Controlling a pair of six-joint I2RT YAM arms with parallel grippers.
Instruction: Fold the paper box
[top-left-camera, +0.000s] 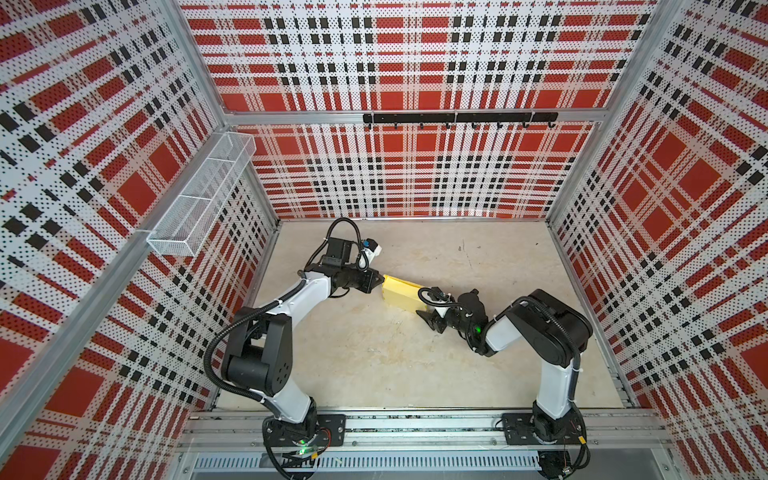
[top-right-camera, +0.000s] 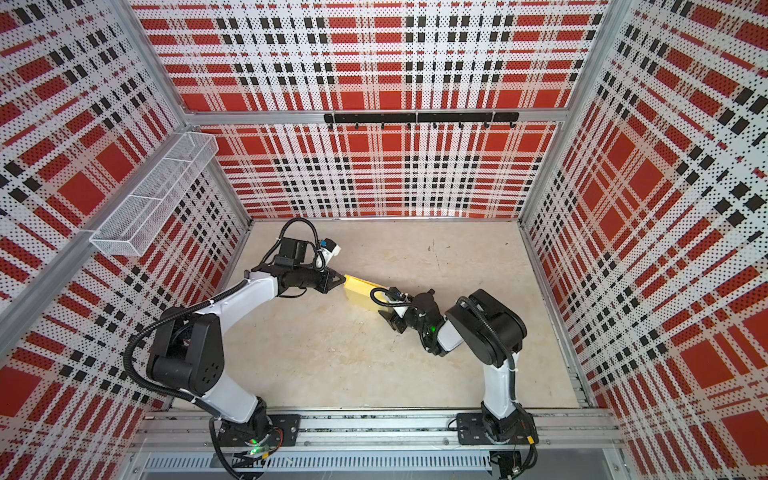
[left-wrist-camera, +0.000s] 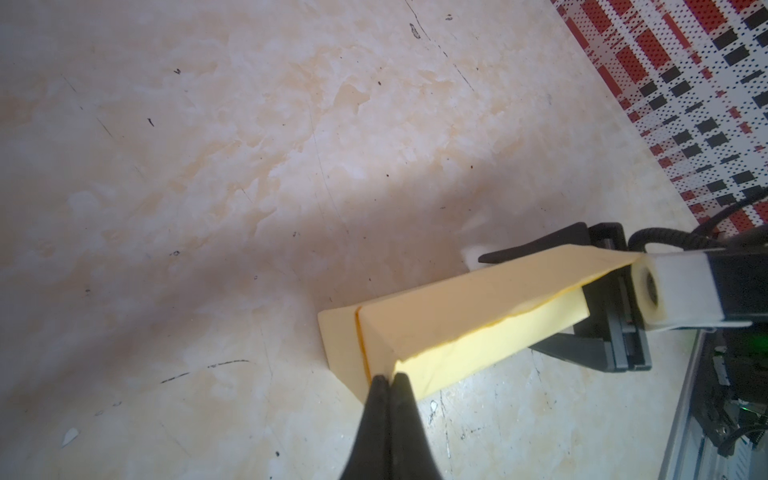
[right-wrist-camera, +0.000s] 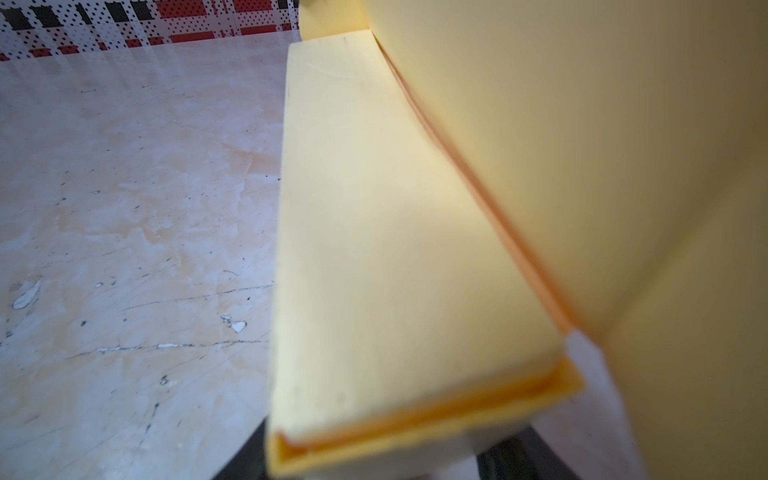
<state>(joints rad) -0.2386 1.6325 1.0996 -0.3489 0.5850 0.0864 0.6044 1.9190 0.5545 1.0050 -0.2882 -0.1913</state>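
Red, black and white plaid walls (top-left-camera: 415, 62) enclose a pale marbled table (top-left-camera: 374, 353). The left arm (top-left-camera: 299, 293) and the right arm (top-left-camera: 552, 332) reach in from the near rail toward the middle of the table.

Between them lies the paper box (top-left-camera: 401, 296), pale yellow and partly folded. In both top views (top-right-camera: 361, 293) it sits slantwise on the table, with one long flap raised over its body.

The left gripper (left-wrist-camera: 388, 378) has its jaws pressed together, pinching the cardboard at the box's corner. The right gripper (left-wrist-camera: 511, 303) is at the opposite end with its jaws standing apart, one on each side of the box. I cannot tell whether they press on it. In the right wrist view the box (right-wrist-camera: 395, 249) fills most of the frame.
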